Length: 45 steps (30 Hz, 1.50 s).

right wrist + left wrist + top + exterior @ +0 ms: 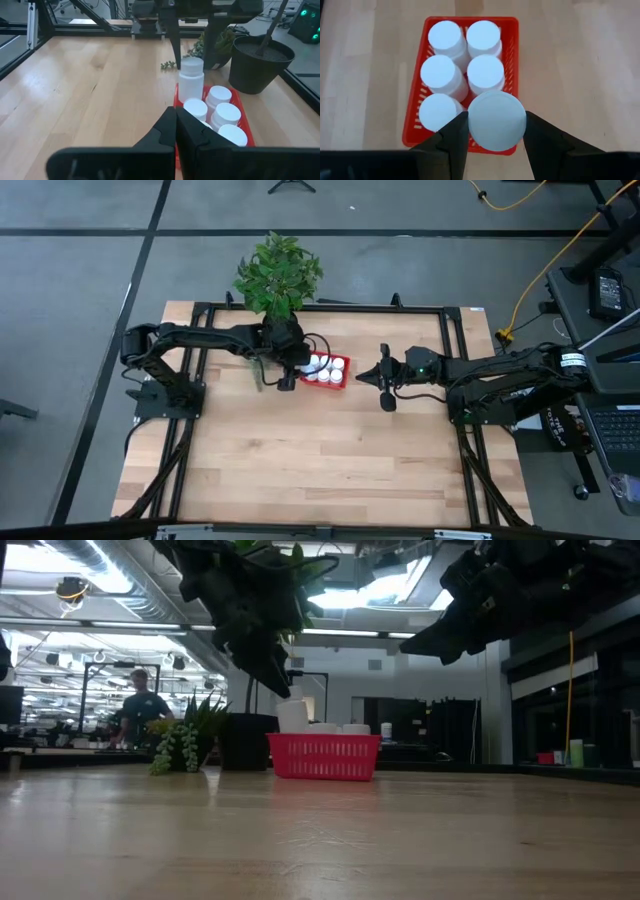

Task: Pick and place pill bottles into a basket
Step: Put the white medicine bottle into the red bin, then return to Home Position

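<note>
The red mesh basket (339, 374) stands on the table at the far middle, and it also shows in the low view (323, 757). Five white pill bottles (445, 37) stand upright in it. My left gripper (290, 372) is over the basket's left end, shut on a sixth bottle (496, 120), which also shows in the right wrist view (191, 80). My right gripper (384, 383) hovers shut and empty to the right of the basket, above the table (176, 127). My left gripper pinches the bottle between its two fingers (455, 137), one on each side of the cap. The fingers come from above, pointing down. The bottle hangs upright over the basket's left end, its lower end (292, 726) at about rim height.
A leafy plant (278, 272) in a black pot (260, 65) stands just behind the basket, close to my left arm. A small green sprig (172, 65) lies on the table near the pot. A person (140, 705) is in the room far behind. Bare wood (320, 460) spreads toward the near edge.
</note>
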{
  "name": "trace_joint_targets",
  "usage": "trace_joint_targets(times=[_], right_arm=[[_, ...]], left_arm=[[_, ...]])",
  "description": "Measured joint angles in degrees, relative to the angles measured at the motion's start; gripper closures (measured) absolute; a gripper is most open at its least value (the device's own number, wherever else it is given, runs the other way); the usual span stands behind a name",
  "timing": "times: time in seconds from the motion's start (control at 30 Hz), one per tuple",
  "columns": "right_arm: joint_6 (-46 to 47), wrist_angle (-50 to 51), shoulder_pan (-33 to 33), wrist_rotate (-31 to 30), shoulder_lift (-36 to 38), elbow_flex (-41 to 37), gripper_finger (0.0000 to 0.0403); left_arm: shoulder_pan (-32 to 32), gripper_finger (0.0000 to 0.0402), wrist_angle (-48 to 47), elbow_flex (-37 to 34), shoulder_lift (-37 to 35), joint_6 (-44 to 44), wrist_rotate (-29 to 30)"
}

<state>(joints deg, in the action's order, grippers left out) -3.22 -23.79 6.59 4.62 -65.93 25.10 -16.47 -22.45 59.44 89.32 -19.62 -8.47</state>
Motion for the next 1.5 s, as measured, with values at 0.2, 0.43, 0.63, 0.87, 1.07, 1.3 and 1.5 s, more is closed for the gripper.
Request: trace_joint_targets(times=[0.2, 0.43, 0.63, 0.87, 1.07, 1.3, 1.5], right_arm=[[0.00, 0.05, 0.00, 0.00, 0.00, 0.00, 0.0400], [-0.02, 0.22, 0.00, 0.00, 0.00, 0.00, 0.0400], [-0.22, 0.63, -0.01, 0.00, 0.00, 0.00, 0.0400], [-0.22, 1.03, 0.00, -0.02, 0.00, 0.00, 0.0400], [-0.24, 1.62, 0.00, -0.03, 0.00, 0.00, 0.0400], [-0.24, 1.76, -0.01, -0.04, 0.00, 0.00, 0.0400], [-0.24, 1.74, 0.00, -0.04, 0.00, 0.00, 0.0400]], left_arm=[[-0.56, 0.0246, 0.59, 0.05, 2.35, 0.35, 0.28], [-0.57, 0.0246, 1.48, 0.11, 6.54, -0.48, 0.27], [-0.57, 0.0246, 1.55, 0.09, 7.28, -0.63, 0.31], [-0.57, 0.0216, 2.00, 0.09, 7.28, -0.24, 1.45], [-0.57, 0.0210, 2.20, 0.17, 7.05, 0.25, 1.49], [-0.57, 0.0209, -2.05, 3.92, 6.53, 0.15, 1.54], [-0.40, 0.0209, -14.28, 10.92, 2.59, -1.09, 6.33]])
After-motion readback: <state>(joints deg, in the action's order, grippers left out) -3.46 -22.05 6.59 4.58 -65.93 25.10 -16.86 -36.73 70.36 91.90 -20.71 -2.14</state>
